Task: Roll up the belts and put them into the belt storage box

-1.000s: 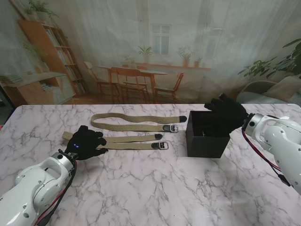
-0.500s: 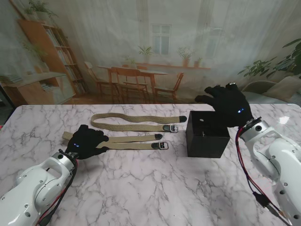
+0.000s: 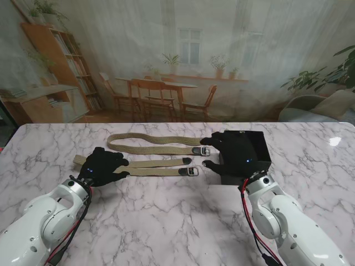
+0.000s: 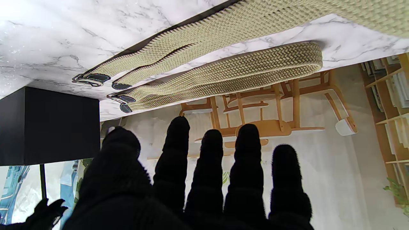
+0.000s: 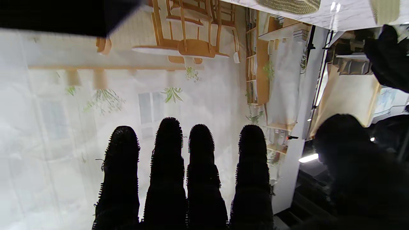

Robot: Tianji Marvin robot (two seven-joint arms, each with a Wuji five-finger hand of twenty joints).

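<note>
Two beige woven belts lie flat and unrolled on the marble table. The far belt (image 3: 155, 143) (image 4: 239, 68) is folded double. The near belt (image 3: 152, 164) (image 4: 207, 35) lies closer to me, its buckle end pointing right. The black storage box (image 3: 259, 145) (image 4: 48, 127) stands to the right of the buckles. My left hand (image 3: 102, 166) hovers at the near belt's left end, fingers (image 4: 207, 166) straight and apart, holding nothing. My right hand (image 3: 232, 153) is spread open in front of the box's left side, close to the buckles; its fingers (image 5: 198, 166) are empty.
The marble table (image 3: 177, 221) reaches to a printed room backdrop at its far edge. A dark corner of the box (image 5: 64, 16) shows in the right wrist view. The box's interior is mostly hidden behind my right hand.
My right hand has swung from the box's far right, over it, to its left front beside the buckles. The left hand has barely moved. The belts lie as before.
</note>
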